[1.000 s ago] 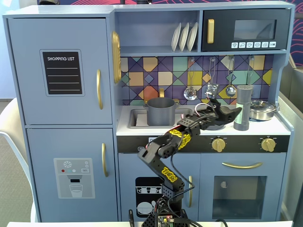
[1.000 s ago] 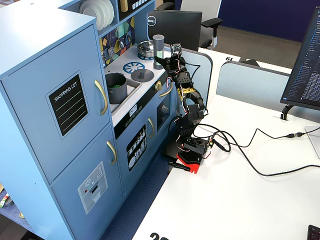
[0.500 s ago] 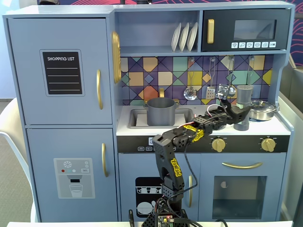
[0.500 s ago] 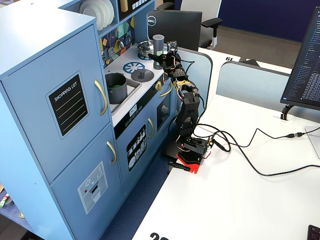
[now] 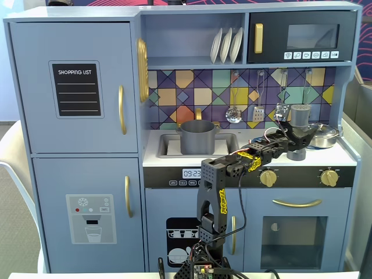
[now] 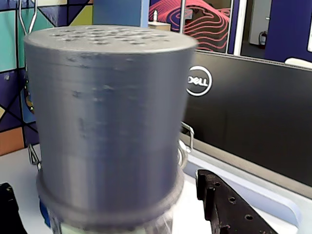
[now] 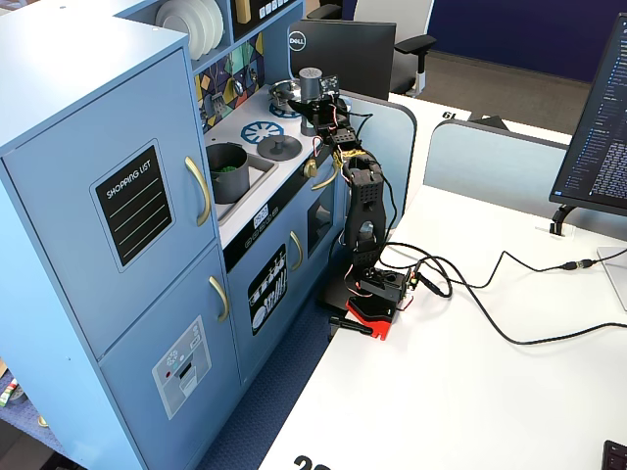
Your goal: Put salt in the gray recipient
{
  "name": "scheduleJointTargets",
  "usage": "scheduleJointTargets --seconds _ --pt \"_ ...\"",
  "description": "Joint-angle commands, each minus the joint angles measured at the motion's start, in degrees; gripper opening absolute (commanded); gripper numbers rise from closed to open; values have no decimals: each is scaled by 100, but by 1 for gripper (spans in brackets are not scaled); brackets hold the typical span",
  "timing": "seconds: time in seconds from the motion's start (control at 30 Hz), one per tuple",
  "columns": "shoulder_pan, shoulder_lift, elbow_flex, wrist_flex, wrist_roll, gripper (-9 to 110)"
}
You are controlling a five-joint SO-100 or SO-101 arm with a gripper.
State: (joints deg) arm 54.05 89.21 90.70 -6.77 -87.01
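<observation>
Item 1, left of centre in a fixed view: gray recipient [image 5: 197, 137], a matte pot standing in the sink [image 5: 165, 145] of the toy kitchen; nothing hangs over it.

Item 2, centre: arm rising from the table, reaching right over the stove top.

Item 3, right: gripper [image 5: 297, 139], fingers open around the salt [image 5: 300, 116], upright above the counter, just beside the shiny silver pot [image 5: 323, 135]. The wrist view fills with its perforated cap [image 6: 105, 39].

Status, by judgement: closing on the salt, carrying left to the sink and shaking over the pot remain.
</observation>
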Motion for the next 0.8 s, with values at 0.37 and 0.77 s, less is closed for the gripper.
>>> scheduleJointTargets --seconds 0.37,0.77 --pt "-308 -686 -1380 -9 -246 27" --pt "-475 -167 -1591 -114 448 0"
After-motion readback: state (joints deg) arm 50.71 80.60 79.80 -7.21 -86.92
